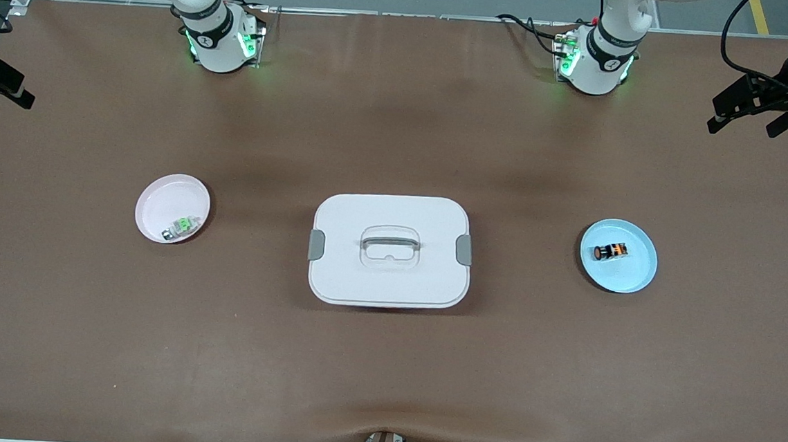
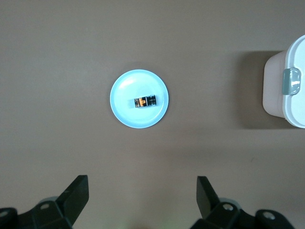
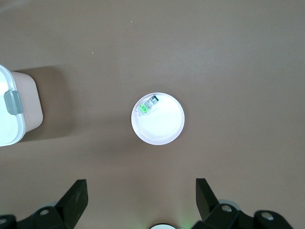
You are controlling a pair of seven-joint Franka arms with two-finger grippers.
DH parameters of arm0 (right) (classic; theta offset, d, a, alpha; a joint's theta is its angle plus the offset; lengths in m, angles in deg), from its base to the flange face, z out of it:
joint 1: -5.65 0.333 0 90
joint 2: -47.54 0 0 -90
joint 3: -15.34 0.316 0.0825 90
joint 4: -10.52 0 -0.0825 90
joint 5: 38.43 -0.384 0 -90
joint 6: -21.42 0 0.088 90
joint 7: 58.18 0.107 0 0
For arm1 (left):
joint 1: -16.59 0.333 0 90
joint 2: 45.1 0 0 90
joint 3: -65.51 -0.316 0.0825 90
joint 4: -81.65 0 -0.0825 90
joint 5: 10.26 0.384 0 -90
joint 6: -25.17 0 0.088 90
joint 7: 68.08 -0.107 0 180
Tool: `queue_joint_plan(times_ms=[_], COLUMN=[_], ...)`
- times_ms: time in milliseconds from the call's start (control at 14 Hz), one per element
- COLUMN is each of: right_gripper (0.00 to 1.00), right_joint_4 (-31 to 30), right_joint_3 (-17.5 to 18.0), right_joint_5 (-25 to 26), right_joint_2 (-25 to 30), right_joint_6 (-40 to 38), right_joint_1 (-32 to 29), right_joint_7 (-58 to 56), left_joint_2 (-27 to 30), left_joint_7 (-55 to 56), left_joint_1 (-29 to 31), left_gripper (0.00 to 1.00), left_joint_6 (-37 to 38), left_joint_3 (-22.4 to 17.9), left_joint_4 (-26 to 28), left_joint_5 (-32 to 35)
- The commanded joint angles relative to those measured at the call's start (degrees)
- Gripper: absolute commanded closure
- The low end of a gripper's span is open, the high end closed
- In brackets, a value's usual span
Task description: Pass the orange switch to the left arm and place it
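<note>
Risks fumbling tiny orange switch (image 2: 145,101) on blue plate (image 2: 125,106) with wide left pincer (image 2: 142,195), or clipping box (image 1: 390,250) mid-bench during handover to wide right pincer (image 3: 141,196).

The box (image 1: 390,250) sits mid-table between two plates, the orange switch (image 1: 610,251) lying in the plate (image 1: 632,279) toward the left arm's end.

A brown table (image 1: 384,359) carries three things in a row. A white box (image 1: 388,276) with grey side clips sits in the middle. A pink plate (image 1: 163,199) lies toward the right arm's end, a blue plate (image 1: 629,275) toward the left arm's end, both well apart from the box.
</note>
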Motion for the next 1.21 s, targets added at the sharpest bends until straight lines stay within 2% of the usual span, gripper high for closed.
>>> queue_joint_plan(times_ms=[0, 429, 1143], right_gripper=[0.0, 0.0, 0.0], right_joint_4=[-0.08, -0.17, -0.26], right_joint_3=[0.2, 0.2, 0.2], right_joint_5=[-0.81, -0.81, -0.81], right_joint_2=[0.7, 0.7, 0.7], right_joint_6=[0.06, 0.06, 0.5], right_joint_1=[-0.52, -0.69, -1.66], right_joint_7=[0.46, 0.19, -0.16], left_joint_2=[-3.38, -6.3, -6.48], left_joint_7=[-0.51, -0.69, -0.07], left_joint_1=[-0.15, 0.12, -0.32], left_gripper=[0.0, 0.0, 0.0], left_joint_6=[-0.01, 2.28, 3.07], left_joint_3=[0.63, 0.98, 1.51], left_joint_4=[-3.56, -5.33, -6.83], left_joint_5=[1.19, 1.1, 1.19])
